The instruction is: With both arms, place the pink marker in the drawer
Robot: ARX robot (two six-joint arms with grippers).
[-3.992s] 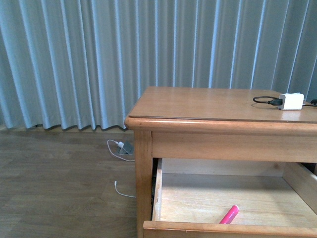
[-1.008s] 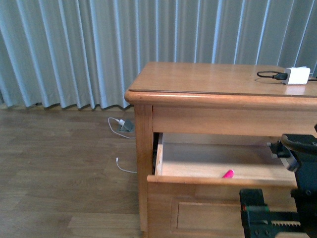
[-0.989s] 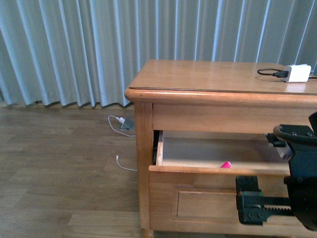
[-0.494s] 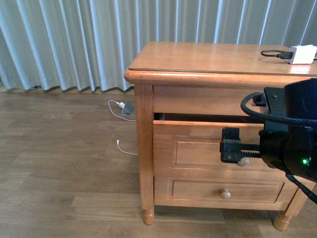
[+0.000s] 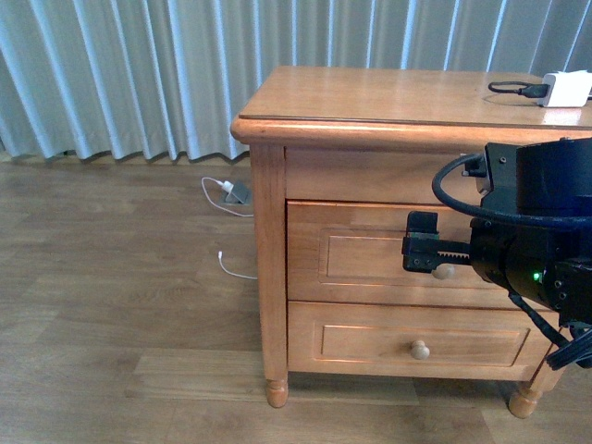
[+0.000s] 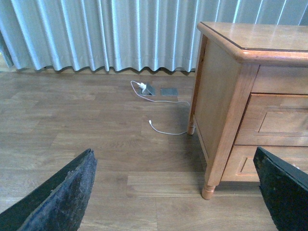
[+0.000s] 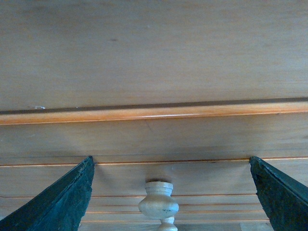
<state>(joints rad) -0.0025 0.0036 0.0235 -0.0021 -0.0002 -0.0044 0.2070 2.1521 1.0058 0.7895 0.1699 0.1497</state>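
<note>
The dresser [image 5: 398, 231] stands in front of the curtain, and its top drawer [image 5: 388, 254], which stood wide open four seconds ago and only a crack open half a second ago, now sits flush with the frame. That is the big change: the drawer is shut. The marker lay on the drawer's pale floor in the earlier front views; it shows in no picture now, so it is most likely inside, behind the closed front. By that reading the task is all but done, and what is left is for the arms to back away.

The right arm [image 5: 536, 231] has followed the drawer in, and the right hand [image 5: 435, 259] is up against the panel front at the knob [image 5: 444, 271]. In the right wrist view its fingers [image 7: 57, 202] stand wide apart on either side of the knob, touching nothing, so it is open. The left hand [image 6: 173, 192] hangs well off to the side over the floor, its fingers [image 6: 62, 197] also spread wide and empty.

A white charger [image 5: 566, 89] sits on the dresser top, untouched.
</note>
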